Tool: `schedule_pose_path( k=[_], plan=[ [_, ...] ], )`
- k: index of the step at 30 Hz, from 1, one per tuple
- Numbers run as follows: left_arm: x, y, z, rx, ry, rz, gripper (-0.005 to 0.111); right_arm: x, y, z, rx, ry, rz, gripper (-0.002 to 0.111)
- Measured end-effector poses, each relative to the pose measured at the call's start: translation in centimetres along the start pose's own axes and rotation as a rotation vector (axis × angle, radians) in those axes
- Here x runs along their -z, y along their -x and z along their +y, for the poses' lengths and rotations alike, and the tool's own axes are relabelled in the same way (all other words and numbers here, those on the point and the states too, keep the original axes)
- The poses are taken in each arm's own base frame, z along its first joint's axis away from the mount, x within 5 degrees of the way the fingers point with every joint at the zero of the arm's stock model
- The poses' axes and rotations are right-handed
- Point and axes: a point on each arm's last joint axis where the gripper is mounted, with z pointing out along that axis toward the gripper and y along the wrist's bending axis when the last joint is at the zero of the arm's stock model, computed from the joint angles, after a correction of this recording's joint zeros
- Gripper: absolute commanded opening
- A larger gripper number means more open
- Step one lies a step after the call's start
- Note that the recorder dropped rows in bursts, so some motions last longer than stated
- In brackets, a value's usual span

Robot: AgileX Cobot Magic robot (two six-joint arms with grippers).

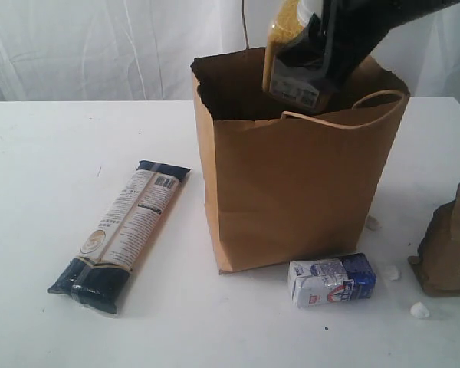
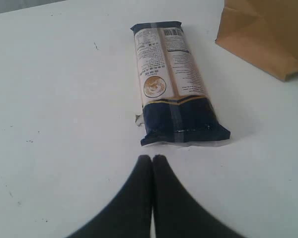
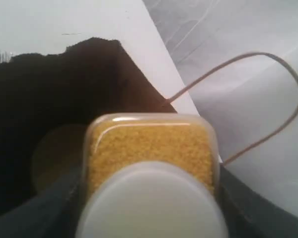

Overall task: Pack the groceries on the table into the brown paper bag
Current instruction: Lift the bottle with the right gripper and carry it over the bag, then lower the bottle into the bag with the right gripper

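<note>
Exterior view, as we list it: white flat table (image 1: 54,169); tall creased kraft paper bag (image 1: 291,192) with twine loops, standing open at centre; long glossy pasta packet (image 1: 123,234) lying left of it; right gripper (image 1: 322,54) clamped around a clear square bottle (image 1: 287,46) of yellow grains, above the bag's mouth; small carton (image 1: 331,280) lying by the bag's base. Left gripper (image 2: 152,161) pinched shut, empty, near the packet's dark end.

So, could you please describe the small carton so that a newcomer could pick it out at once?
Start from the tall brown paper bag standing in the middle of the white table. Lying on its side just in front of the bag's base is the small blue-white carton. Unlike the long pasta packet to the left, it is short and boxy.
</note>
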Motion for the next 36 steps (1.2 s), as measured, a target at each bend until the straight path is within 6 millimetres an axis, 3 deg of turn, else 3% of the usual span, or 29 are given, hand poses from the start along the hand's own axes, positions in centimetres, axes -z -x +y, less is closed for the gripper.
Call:
schedule_pose_path(
  k=[12,17,20,24,26,36],
  plan=[
    [0.0,0.0,0.0,0.0,0.0,0.0,0.0,-4.6,-1.8,0.7,0.157,0.139,0.042,0.0],
    [0.0,0.0,0.0,0.0,0.0,0.0,0.0,-5.3,-1.9,0.6,0.157,0.139,0.03,0.002],
    [0.0,0.0,0.0,0.0,0.0,0.0,0.0,-5.3,-1.8,0.5,0.157,0.139,0.029,0.016],
    [0.0,0.0,0.0,0.0,0.0,0.0,0.0,-5.3,-1.8,0.6,0.145,0.143,0.029,0.051],
    [0.0,0.0,0.0,0.0,0.0,0.0,0.0,-5.3,-1.8,0.6,0.122,0.144,0.029,0.061],
    [0.0,0.0,0.0,0.0,0.0,0.0,0.0,-3.9,-1.1,0.6,0.008,0.137,0.013,0.062]
  ],
)
